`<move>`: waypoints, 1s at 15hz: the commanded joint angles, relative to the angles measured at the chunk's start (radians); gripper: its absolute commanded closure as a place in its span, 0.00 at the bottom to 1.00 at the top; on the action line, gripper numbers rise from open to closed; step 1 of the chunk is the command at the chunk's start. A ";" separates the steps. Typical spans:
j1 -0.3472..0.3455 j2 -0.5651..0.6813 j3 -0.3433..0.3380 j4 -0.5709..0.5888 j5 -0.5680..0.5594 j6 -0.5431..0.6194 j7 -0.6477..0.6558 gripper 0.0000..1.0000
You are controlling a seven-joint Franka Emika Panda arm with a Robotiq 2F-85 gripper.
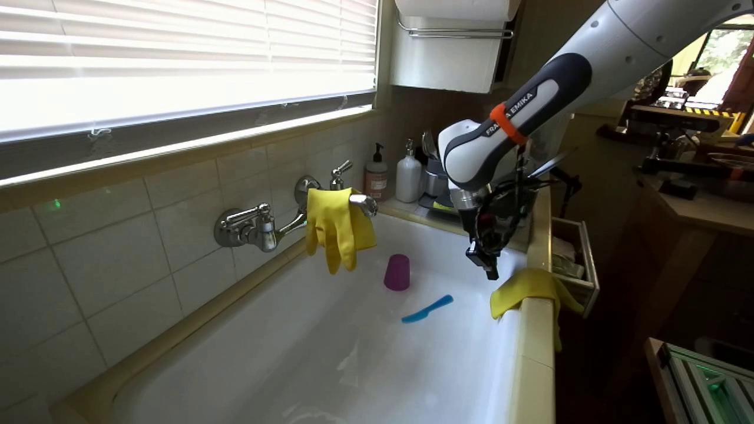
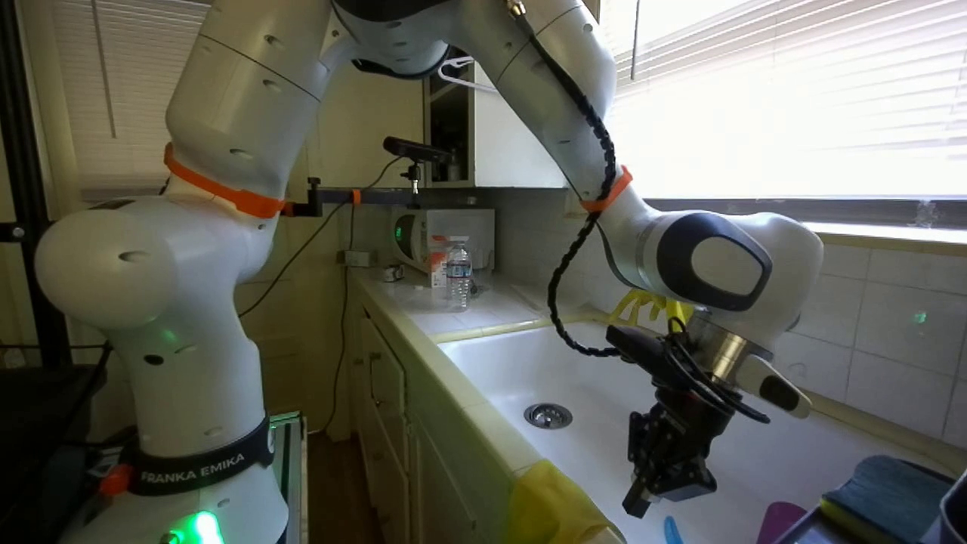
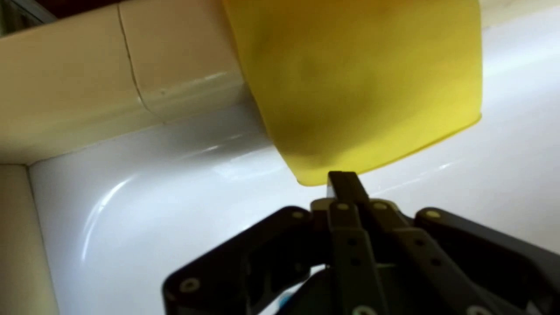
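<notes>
My gripper (image 3: 345, 175) is shut, its fingertips meeting with nothing visible between them. In both exterior views the gripper (image 1: 492, 274) (image 2: 638, 505) points down over the white sink (image 1: 465, 368), near its front rim. The nearest thing is a yellow rubber glove (image 1: 530, 287) (image 2: 559, 505) draped across that rim. In the wrist view the fingertips overlap the lower edge of the glove (image 3: 367, 83); contact cannot be told. A blue plastic knife (image 1: 427, 309) (image 2: 671, 530) lies on the sink floor, close to an upside-down purple cup (image 1: 397, 272) (image 2: 782, 521).
Another yellow glove (image 1: 333, 227) hangs over the faucet spout (image 1: 364, 204) by the tiled wall. Soap bottles (image 1: 408, 176) stand at the sink's far corner, across from an open drawer (image 1: 574, 259). A sponge (image 2: 884, 495), a water bottle (image 2: 458, 276) and a microwave (image 2: 412, 238) are also in view.
</notes>
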 commanded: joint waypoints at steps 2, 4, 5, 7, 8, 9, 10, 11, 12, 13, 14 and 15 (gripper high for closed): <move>-0.023 0.010 -0.001 0.028 0.071 0.028 0.034 1.00; -0.025 0.008 -0.002 0.036 0.077 0.010 0.030 0.72; -0.025 0.006 -0.001 0.039 0.072 -0.006 0.017 0.67; -0.029 -0.003 0.005 0.039 0.072 -0.035 -0.012 0.52; -0.028 -0.008 0.006 0.037 0.069 -0.044 -0.020 0.45; -0.028 -0.016 0.007 0.035 0.062 -0.067 -0.038 0.36; -0.027 -0.022 0.009 0.034 0.058 -0.090 -0.054 0.30; -0.022 -0.029 0.009 0.033 0.050 -0.126 -0.060 0.23; -0.017 -0.036 0.007 0.031 0.046 -0.153 -0.051 0.14; -0.009 -0.046 0.003 0.027 0.044 -0.178 -0.022 0.08; -0.002 -0.057 0.001 0.024 0.046 -0.201 0.004 0.01; 0.004 -0.069 -0.002 0.015 0.049 -0.211 0.032 0.00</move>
